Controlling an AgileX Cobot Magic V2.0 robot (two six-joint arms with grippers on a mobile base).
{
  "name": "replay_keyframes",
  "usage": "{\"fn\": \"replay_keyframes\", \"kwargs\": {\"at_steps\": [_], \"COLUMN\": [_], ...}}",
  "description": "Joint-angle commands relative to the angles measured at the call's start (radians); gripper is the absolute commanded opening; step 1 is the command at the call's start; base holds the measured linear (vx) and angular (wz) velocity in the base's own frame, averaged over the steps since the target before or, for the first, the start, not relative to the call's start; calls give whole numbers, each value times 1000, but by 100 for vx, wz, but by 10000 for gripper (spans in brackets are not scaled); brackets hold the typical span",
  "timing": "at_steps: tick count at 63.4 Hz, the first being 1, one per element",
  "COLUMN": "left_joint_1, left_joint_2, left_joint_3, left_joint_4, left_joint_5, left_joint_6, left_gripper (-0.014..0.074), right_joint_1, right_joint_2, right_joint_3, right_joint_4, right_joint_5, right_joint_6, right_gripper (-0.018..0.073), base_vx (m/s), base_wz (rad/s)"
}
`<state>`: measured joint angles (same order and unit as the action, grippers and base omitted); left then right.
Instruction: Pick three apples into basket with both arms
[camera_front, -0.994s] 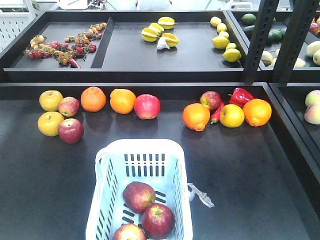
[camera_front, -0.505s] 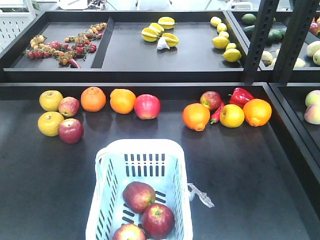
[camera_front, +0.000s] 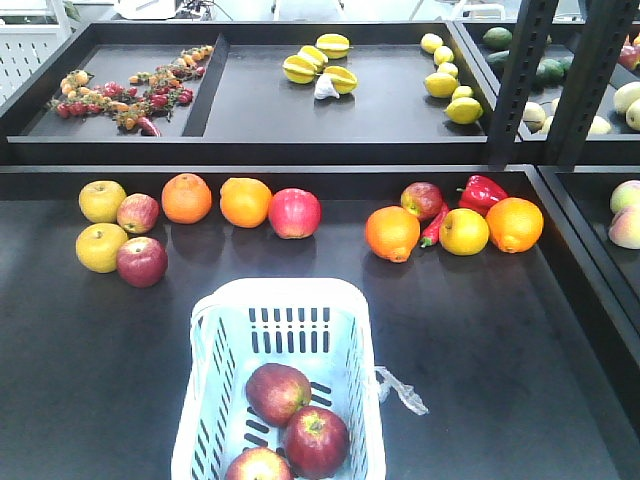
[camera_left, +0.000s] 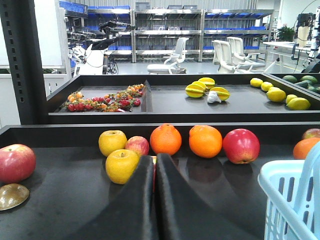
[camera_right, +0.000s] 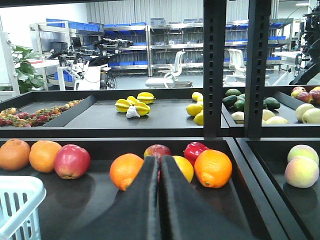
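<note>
Three dark red, yellow-streaked apples (camera_front: 278, 392) (camera_front: 316, 441) (camera_front: 258, 466) lie together inside the pale blue-white slotted plastic basket (camera_front: 352, 340), which sits on the black counter (camera_front: 500, 330). In the wrist views, the left black pincer (camera_left: 154, 170) and the right black pincer (camera_right: 159, 170) each have their fingers pressed together, gripping nothing, above the counter.

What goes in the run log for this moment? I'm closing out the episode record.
apples: three in basket | left gripper: shut, empty | right gripper: shut, empty | task: looks done
</note>
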<state>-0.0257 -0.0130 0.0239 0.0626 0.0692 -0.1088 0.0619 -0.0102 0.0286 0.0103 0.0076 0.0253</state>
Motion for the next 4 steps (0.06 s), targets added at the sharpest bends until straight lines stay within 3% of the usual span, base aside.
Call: {"fn": "replay_keyframes", "kwargs": {"at_steps": [1, 4], "left_joint_1": [2, 2], "left_joint_2": [-15, -15], "left_joint_3": [24, 24], "left_joint_4": [-2, -2], "left_joint_5": [-76, -76], "left_joint_6": [-7, -7], "left_gripper": [-6, -6], "right_joint_1": [-5, -5], "right_joint_2": [-8, -8], "right_joint_3": [15, 15], "right_joint_4": [-3, -3], "right_joint_5": [-81, -81], "right_joint_6": [-7, -7], "right_gripper": [-9, -9], "base_vx": [0, 0], "base_wz": [0, 0]}}
